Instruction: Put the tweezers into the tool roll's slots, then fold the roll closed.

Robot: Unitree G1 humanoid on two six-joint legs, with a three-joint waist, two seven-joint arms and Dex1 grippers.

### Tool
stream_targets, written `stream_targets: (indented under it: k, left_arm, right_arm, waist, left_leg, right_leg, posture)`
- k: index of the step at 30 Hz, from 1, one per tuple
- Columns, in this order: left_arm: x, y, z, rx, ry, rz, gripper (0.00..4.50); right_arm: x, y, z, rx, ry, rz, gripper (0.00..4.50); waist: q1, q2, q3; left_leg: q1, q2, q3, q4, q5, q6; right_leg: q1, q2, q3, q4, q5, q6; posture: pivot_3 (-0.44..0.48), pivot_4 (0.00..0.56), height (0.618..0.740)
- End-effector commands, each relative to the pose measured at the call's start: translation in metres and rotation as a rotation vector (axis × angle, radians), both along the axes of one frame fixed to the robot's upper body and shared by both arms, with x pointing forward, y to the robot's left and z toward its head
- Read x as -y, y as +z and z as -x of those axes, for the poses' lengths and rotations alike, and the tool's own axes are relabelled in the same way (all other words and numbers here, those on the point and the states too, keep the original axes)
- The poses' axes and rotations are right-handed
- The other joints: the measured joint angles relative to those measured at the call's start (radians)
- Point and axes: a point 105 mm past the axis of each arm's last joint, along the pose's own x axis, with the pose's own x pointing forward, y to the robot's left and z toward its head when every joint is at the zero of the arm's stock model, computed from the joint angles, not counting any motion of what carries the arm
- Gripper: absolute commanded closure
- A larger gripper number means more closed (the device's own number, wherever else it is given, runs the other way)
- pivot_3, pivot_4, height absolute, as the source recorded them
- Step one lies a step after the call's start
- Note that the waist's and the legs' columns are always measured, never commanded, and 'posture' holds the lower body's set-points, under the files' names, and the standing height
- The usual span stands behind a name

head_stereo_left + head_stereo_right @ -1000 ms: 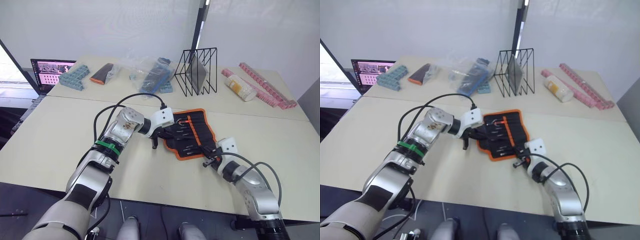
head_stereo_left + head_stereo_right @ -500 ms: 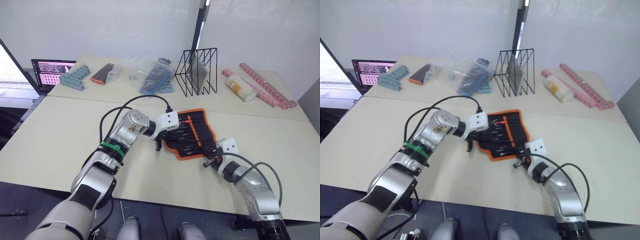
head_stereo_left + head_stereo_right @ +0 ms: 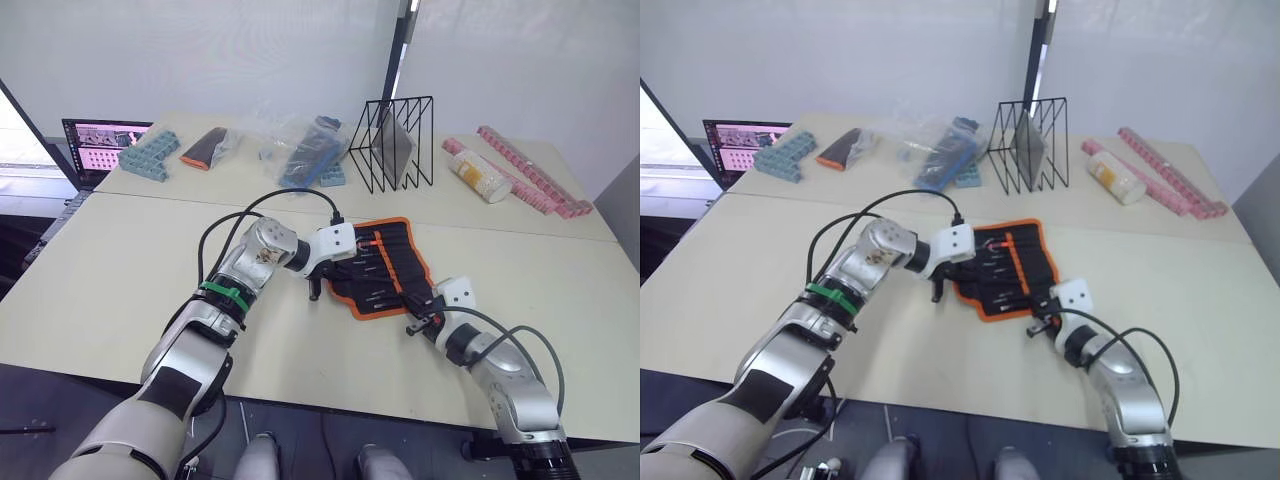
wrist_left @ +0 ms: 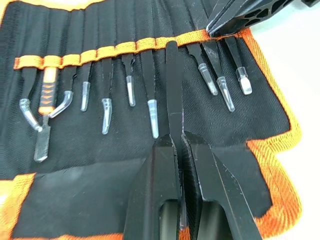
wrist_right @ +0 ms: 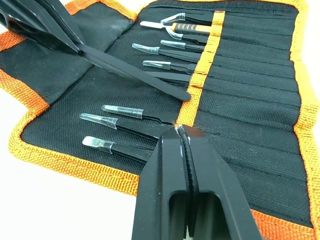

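Observation:
The tool roll (image 3: 385,262) lies open on the table, black with orange edging. Several tweezers (image 4: 129,85) with clear tip caps sit in the slots (image 4: 120,47) under its orange band. At the roll's left edge my left gripper (image 4: 179,137) is shut on a bare black tweezer (image 4: 173,90), whose back end reaches the band between two filled slots. My right gripper (image 5: 179,131) is shut with nothing in it, its tips pressed on the band at the roll's near right corner. The same gripper (image 3: 414,322) also appears in the left eye view.
On the far table stand a black wire rack (image 3: 393,142), a laptop (image 3: 100,140), blue blocks (image 3: 148,155), a black-and-orange pouch (image 3: 205,147), a plastic bag of blue parts (image 3: 305,155), a bottle (image 3: 480,175) and pink strips (image 3: 535,170).
My left gripper has barely moved, holding the black tweezer toward the band. The right gripper has stayed on the roll's corner.

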Motion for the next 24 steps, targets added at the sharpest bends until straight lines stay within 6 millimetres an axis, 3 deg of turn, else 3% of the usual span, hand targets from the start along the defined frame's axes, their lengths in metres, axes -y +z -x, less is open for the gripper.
stream_targets:
  k: [1, 15, 24]
  left_arm:
    - [0.001, 0.007, 0.001, 0.028, -0.012, 0.001, 4.48]
    - [0.003, 0.002, 0.001, 0.011, 0.006, -0.001, 4.48]
    - [0.024, 0.004, -0.005, 0.037, 0.021, 0.027, 4.48]
  right_arm:
    - [-0.003, -0.004, 0.0, -0.02, 0.013, 0.002, 4.5]
    - [-0.003, -0.005, 0.0, -0.023, 0.014, 0.005, 4.5]
    - [-0.006, -0.01, 0.0, -0.032, 0.031, 0.032, 4.5]
  waist:
    - [0.0, 0.0, 0.0]
    - [-0.001, 0.0, 0.0]
    - [-0.001, 0.0, 0.0]
  left_leg:
    - [0.0, 0.0, 0.0, 0.0, 0.0, 0.0]
    - [0.0, 0.0, 0.0, 0.0, 0.0, 0.0]
    - [0.0, 0.0, 0.0, 0.002, 0.0, 0.0]
  right_leg:
    - [0.0, 0.0, 0.0, 0.0, 0.0, 0.0]
    - [0.0, 0.0, 0.0, 0.001, 0.0, 0.0]
    - [0.0, 0.0, 0.0, 0.001, 0.0, 0.0]
  posture:
    - [0.0, 0.15, 0.734]
    - [0.0, 0.15, 0.734]
    - [0.0, 0.15, 0.734]
